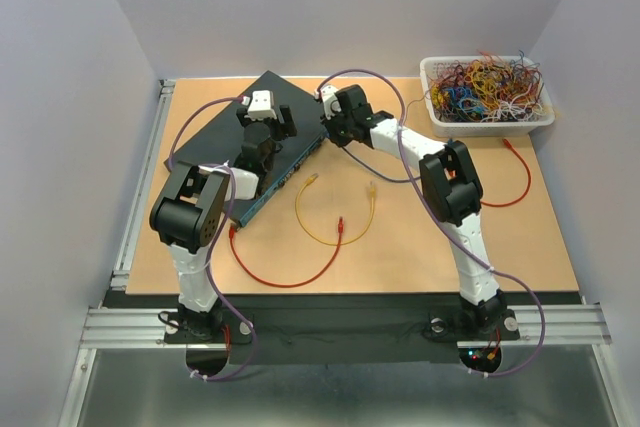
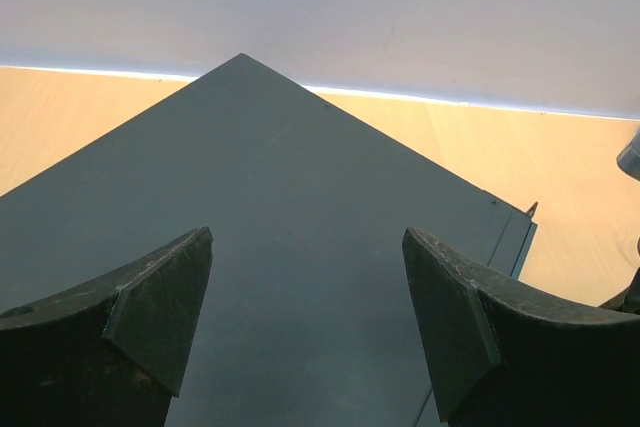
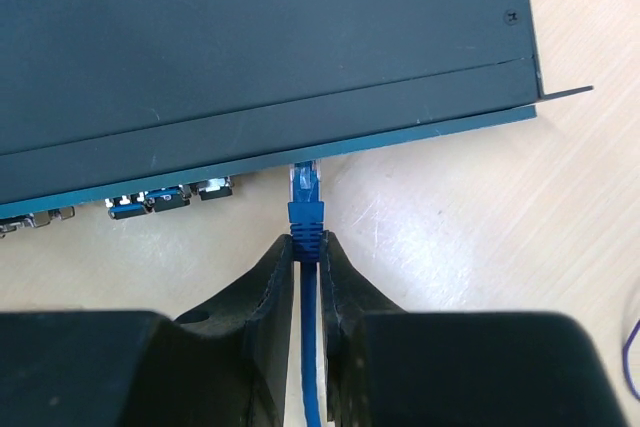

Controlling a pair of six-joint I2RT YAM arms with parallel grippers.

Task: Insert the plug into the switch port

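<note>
The switch (image 1: 262, 137) is a flat dark teal box lying at an angle on the table. Its front face (image 3: 300, 132) carries a row of small square ports (image 3: 150, 199). My right gripper (image 3: 308, 239) is shut on the blue boot of the plug (image 3: 305, 202), with the blue cable running back between the fingers. The plug's clear tip reaches under the front edge, just right of the visible ports; the port it meets is hidden. In the top view my right gripper (image 1: 327, 133) sits at the right end of that face. My left gripper (image 2: 307, 247) stands open over the switch's top (image 2: 300, 167), holding nothing.
A white basket (image 1: 436, 119) of coloured wires stands at the back right. A yellow cable (image 1: 335, 237) and a red cable (image 1: 285, 282) lie in front of the switch, and another red cable (image 1: 520, 187) lies right of my right arm. Purple arm cables loop nearby.
</note>
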